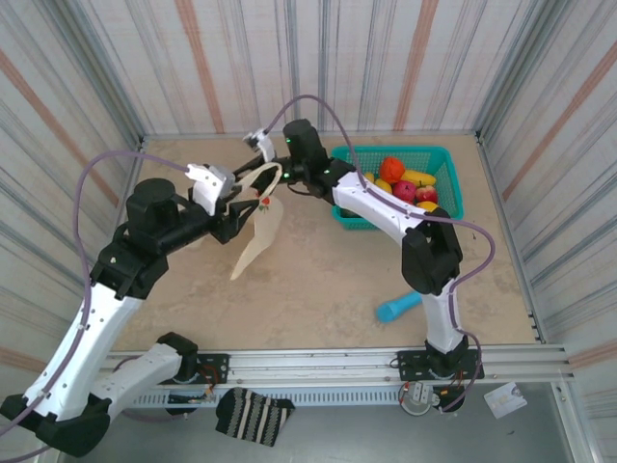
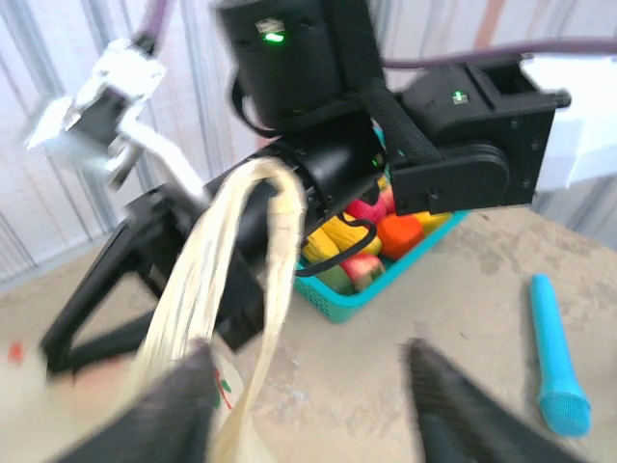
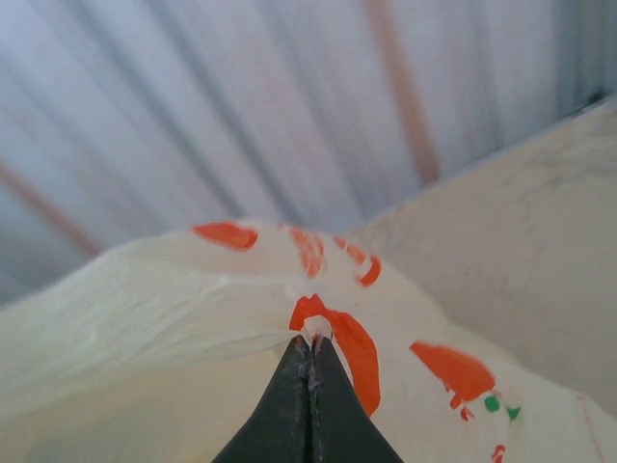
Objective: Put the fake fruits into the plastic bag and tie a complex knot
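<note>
Your left claw (image 2: 310, 391) is released. In its wrist view its two dark fingers (image 2: 183, 405) stand apart at the bottom of the frame, with nothing pinched between them.

Nearest you, a dark striped cloth (image 1: 253, 416) lies at the near edge of the metal rail by the arm bases. On the beige tabletop (image 1: 318, 289), to the near right, rests a light blue cylindrical stick (image 1: 398, 307), well apart from everything else.

Further in, left of centre, hangs the thin cream plastic bag printed with red-orange shapes. It is drawn into a long flat taper that points toward the near left. You cannot tell whether its lower tip touches the table. One of its long loop handles (image 2: 217, 289) runs up beside your left claw's finger and drapes over the black body of the other arm's wrist.

Your right claw (image 3: 310, 359) is clenched on the bag. Its wrist view shows the two tips pressed together with a fold of printed film caught at their point.

Farthest, at the far right, sits a teal mesh plastic basket (image 1: 395, 151). The glossy fake fruits (image 1: 405, 185), which are orange, red and yellow, are piled inside it.
</note>
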{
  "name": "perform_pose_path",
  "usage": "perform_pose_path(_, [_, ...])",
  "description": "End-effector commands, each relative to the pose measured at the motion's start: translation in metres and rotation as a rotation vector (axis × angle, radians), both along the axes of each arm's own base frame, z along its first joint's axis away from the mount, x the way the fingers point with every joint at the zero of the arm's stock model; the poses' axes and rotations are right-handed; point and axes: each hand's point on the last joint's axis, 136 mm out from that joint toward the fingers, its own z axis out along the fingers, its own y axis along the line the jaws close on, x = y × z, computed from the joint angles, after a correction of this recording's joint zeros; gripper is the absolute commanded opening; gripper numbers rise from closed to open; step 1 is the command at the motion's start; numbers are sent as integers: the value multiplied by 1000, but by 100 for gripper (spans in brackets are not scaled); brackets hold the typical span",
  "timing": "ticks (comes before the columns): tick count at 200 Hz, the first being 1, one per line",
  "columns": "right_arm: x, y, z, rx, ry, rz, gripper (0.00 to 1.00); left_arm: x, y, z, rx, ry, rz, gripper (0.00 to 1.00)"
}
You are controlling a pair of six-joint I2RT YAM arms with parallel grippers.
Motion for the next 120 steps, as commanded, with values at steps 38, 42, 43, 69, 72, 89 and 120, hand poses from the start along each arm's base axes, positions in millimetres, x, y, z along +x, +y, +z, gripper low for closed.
perform_pose_path(38, [124, -180, 10, 766, 558, -682, 0, -8, 25, 64, -110, -166, 119, 99])
perform_pose_path(42, [122, -187, 1, 757, 555, -714, 0, -7, 25, 62, -106, -164, 121, 99])
perform_pose_path(43, [122, -189, -2, 753, 557, -722, 0, -7, 25, 62, -105, -162, 122, 99])
perform_pose_path(69, [100, -218, -57, 668, 539, -904, 0, 7, 24, 29, -115, -58, 175, 99])
perform_pose_path(72, [97, -219, -61, 657, 536, -911, 0, 8, 24, 24, -119, -41, 181, 99])
perform_pose_path(89, [76, -218, -77, 584, 502, -931, 10, 15, 24, 0, -133, 43, 212, 99])
perform_pose_path(120, [43, -200, -73, 421, 378, -878, 54, 23, 38, -38, -235, 225, 330, 99])
